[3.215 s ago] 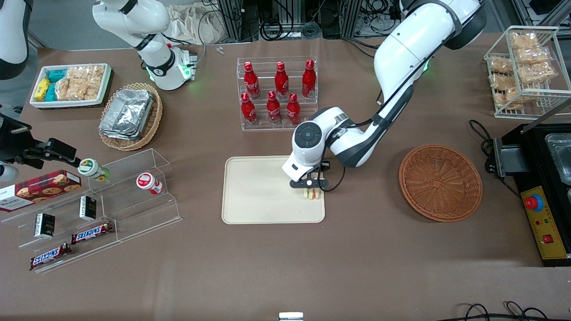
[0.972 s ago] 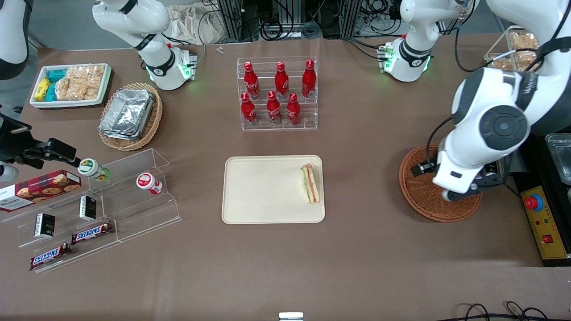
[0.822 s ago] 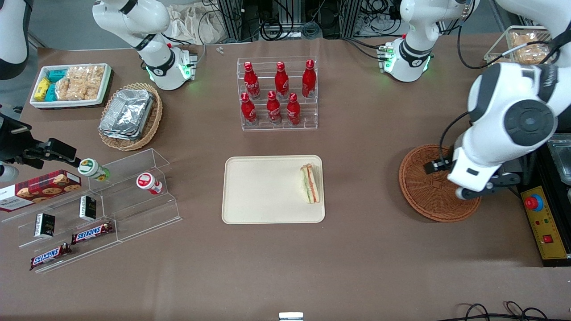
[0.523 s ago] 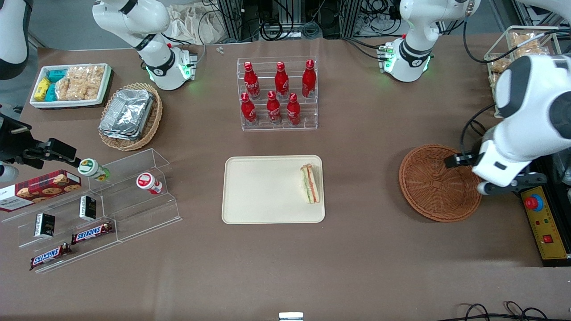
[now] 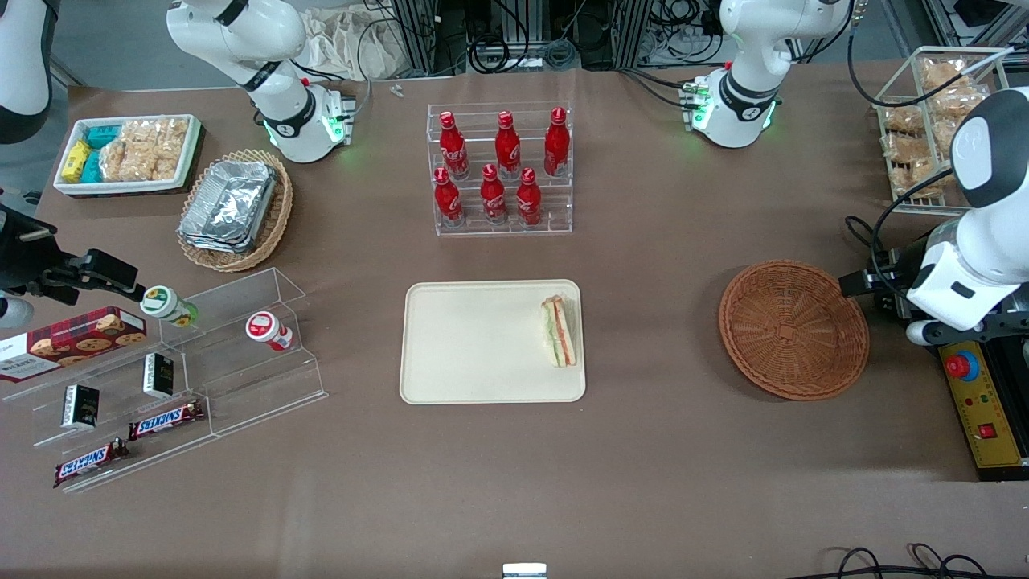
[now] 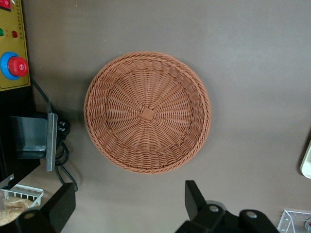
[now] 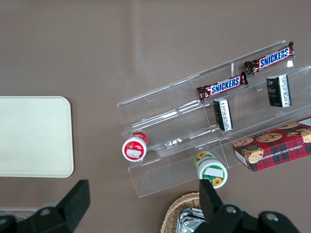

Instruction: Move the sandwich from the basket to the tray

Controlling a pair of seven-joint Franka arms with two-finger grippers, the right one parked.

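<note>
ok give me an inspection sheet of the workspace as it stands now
surface: brown table, no spills seen
sandwich: lying on the tray, at its edge nearest the basket
tray: cream, flat on the table, holds only the sandwich
basket: round reddish wicker, empty
clutter: red bottles in a clear rack; foil containers in a tan basket; snack bin; acrylic shelf with snack bars and cups; wire rack of packets
gripper: open, empty, high above the table beside the basket, toward the working arm's end
cables: black cable by the control box
surroundings: control box with red stop button
</note>
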